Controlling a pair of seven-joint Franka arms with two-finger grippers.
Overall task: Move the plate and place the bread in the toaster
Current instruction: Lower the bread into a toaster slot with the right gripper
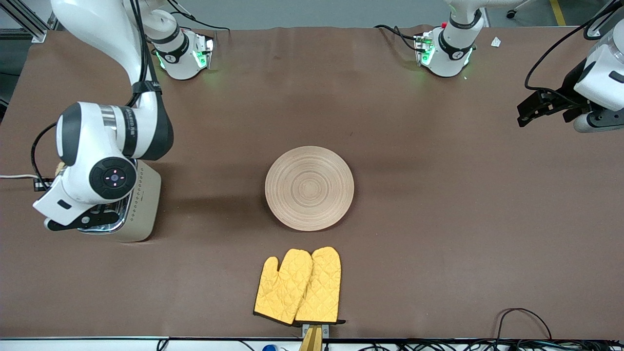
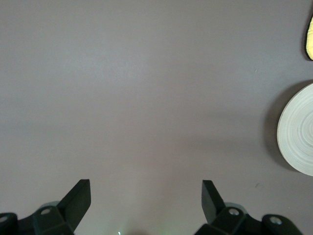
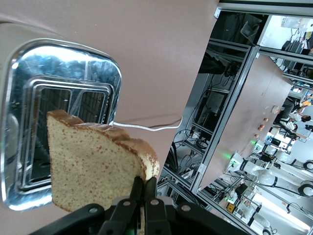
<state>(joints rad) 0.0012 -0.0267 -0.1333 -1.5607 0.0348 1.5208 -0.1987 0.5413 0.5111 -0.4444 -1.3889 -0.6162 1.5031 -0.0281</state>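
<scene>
The bread [image 3: 93, 164], a speckled slice with a darker crust, hangs on edge just above the slots of the toaster [image 3: 73, 56]. My right gripper [image 3: 145, 182] is shut on the slice's crust edge. In the front view the toaster [image 1: 144, 204] stands at the right arm's end of the table, and the right arm's wrist [image 1: 97, 180] covers its top and most of the bread. The plate [image 1: 309, 187] lies bare at the table's middle and shows in the left wrist view [image 2: 299, 129]. My left gripper [image 1: 529, 109] [image 2: 146, 188] is open and empty over bare table at the left arm's end.
A pair of yellow oven mitts [image 1: 300, 287] lies nearer to the front camera than the plate, by the table's edge. The toaster's white cord [image 1: 14, 176] runs off the table's end. A black cable [image 1: 524, 317] loops at the front edge.
</scene>
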